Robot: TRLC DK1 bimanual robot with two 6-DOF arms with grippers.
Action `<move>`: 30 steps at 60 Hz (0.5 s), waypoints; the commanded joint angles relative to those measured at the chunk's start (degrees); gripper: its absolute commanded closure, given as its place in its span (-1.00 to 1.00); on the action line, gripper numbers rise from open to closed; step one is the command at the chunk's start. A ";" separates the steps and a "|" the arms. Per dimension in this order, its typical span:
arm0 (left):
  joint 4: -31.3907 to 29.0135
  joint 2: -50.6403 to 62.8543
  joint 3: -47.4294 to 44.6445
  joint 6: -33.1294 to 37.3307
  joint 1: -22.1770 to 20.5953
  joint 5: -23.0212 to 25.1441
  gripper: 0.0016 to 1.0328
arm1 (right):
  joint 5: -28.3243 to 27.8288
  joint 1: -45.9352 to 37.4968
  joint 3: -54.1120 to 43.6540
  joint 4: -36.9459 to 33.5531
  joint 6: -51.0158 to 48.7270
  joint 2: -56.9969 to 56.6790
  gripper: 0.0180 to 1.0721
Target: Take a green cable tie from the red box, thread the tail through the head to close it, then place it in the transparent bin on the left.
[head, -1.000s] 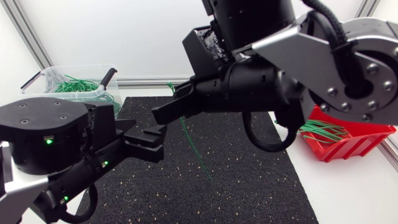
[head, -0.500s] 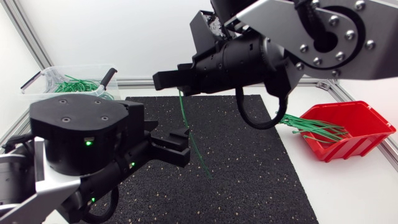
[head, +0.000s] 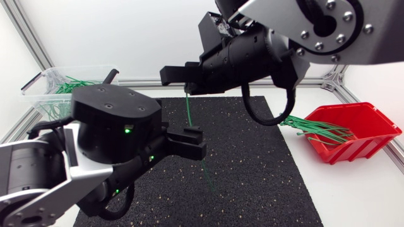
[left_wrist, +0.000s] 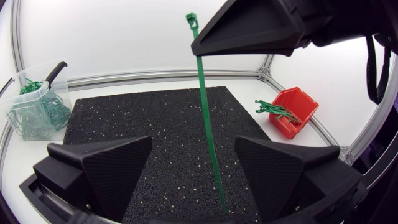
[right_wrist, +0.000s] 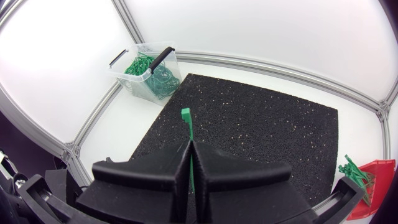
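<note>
Left gripper (left_wrist: pixel 193 149) advanced, open, astride tie (left_wrist: pixel 205 106) pinched in right gripper (right_wrist: pixel 190 155); red box (head: pixel 369 135), bin (head: pixel 35 94) hold ties (head: pixel 315 129).

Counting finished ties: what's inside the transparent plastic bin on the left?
A tangle of looped green cable ties lies in the transparent plastic bin; the floor beneath them is covered.

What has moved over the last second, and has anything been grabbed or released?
The left gripper swung in from the left to the hanging cable tie; its open fingers now flank the tail without touching it. The right gripper, shut on the tie near its head, shifted up in the head view, carrying the tie along. Nothing was grasped or released. The red box and transparent bin stayed put.
</note>
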 commanded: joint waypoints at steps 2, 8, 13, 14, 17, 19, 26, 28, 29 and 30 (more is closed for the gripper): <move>-0.44 2.24 1.80 -2.24 0.37 -1.67 -0.74 | -0.02 -0.10 1.53 -0.71 2.25 0.55 0.89; -0.26 3.03 2.07 -2.94 0.90 -2.82 -0.62 | 0.06 -0.01 1.62 -0.79 2.69 0.37 0.89; -0.09 3.11 2.07 -3.29 0.81 -3.52 -0.55 | 0.15 0.26 1.71 -1.23 2.86 0.28 0.89; 0.00 3.11 2.07 -3.29 0.72 -3.78 -0.52 | 0.24 0.26 1.71 -1.32 2.86 0.28 0.89; 0.71 3.11 1.98 -3.29 0.55 -5.10 -0.36 | 0.24 0.43 1.62 -1.41 2.95 0.28 0.88; 1.32 3.11 1.98 -3.21 0.55 -5.80 -0.22 | 0.24 0.52 1.62 -1.50 2.95 0.28 0.89; 1.94 3.11 2.07 -3.03 0.37 -6.51 0.02 | 0.50 0.87 1.62 -1.94 3.12 0.11 0.89; 2.29 3.20 1.98 -3.03 0.37 -7.21 0.09 | 0.77 1.05 1.62 -2.02 3.12 0.11 0.88; 2.46 3.20 1.98 -2.94 0.19 -7.65 0.16 | 0.85 1.14 1.53 -2.11 3.12 0.02 0.89; 2.64 3.20 1.98 -2.94 0.11 -7.74 0.22 | 0.85 1.14 1.53 -2.11 3.12 0.02 0.89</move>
